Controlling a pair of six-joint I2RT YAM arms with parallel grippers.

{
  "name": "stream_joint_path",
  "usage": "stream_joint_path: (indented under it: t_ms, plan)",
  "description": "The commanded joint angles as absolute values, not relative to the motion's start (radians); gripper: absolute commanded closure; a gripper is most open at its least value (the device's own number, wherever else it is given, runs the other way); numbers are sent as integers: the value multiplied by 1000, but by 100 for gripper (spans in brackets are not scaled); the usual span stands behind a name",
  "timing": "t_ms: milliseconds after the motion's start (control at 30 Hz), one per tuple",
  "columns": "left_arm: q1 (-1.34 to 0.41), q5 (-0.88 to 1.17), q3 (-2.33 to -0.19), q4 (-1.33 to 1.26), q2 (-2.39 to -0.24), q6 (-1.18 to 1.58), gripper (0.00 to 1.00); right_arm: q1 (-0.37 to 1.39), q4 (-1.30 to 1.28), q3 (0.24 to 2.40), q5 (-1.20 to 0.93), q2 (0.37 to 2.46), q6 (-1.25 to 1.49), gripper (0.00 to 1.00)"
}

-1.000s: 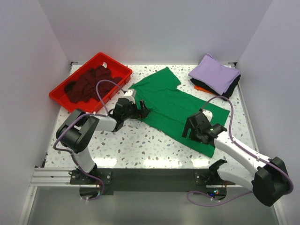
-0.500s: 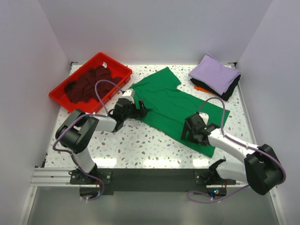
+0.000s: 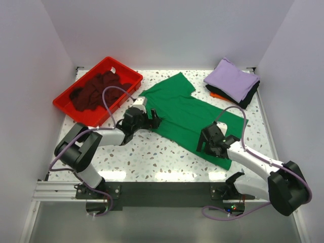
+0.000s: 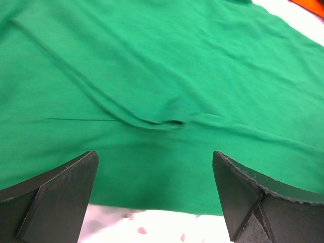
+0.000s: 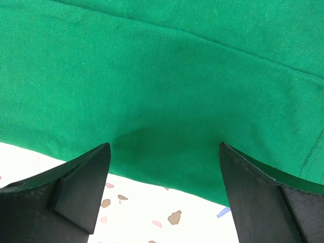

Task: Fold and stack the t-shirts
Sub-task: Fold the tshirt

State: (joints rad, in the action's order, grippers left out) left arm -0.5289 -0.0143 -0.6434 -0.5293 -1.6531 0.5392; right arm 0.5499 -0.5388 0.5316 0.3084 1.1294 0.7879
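Note:
A bright green t-shirt (image 3: 187,114) lies spread flat and slanted across the middle of the table. My left gripper (image 3: 154,120) stands open at its near-left hem. In the left wrist view the green cloth (image 4: 162,76) fills the space ahead of the open left gripper (image 4: 154,157), with a small wrinkle in it and nothing held. My right gripper (image 3: 205,143) is open at the shirt's near edge. The right wrist view has the green hem (image 5: 162,66) running across between the tips of the open right gripper (image 5: 163,148), which holds nothing.
A red tray (image 3: 126,67) at the back left holds a crumpled dark maroon t-shirt (image 3: 93,91). At the back right a folded lavender t-shirt (image 3: 230,78) tops a stack with black (image 3: 248,96) and orange (image 3: 216,95) ones. Speckled tabletop (image 3: 152,152) shows in front.
My right arm has drawn in and its gripper has slid slightly nearer along the shirt's edge. The left gripper and the green shirt have hardly moved.

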Motion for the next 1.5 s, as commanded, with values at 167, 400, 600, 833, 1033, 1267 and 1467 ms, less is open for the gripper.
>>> stream_joint_path:
  t_ms: [167,400,600,833,1033,1267,1467]
  plan:
    - [-572,26,-707,-551,-1654,555,0,555,-555,537,344,1103,793,9]
    - [-575,69,-750,-584,-1721,560,0,555,-561,546,347,1101,787,9]
    - [-580,69,-787,-568,-1755,560,0,555,-560,538,350,1095,792,9]
    - [-580,87,-834,-574,-1815,558,0,555,-552,534,345,1100,792,9]
    - [-580,106,-877,-574,-1867,549,0,557,-552,528,345,1094,795,9]
    - [-589,115,-919,-607,-1896,532,0,557,-546,519,342,1089,799,9]
    - [-597,130,-983,-609,-1948,511,0,557,-537,512,337,1094,802,9]
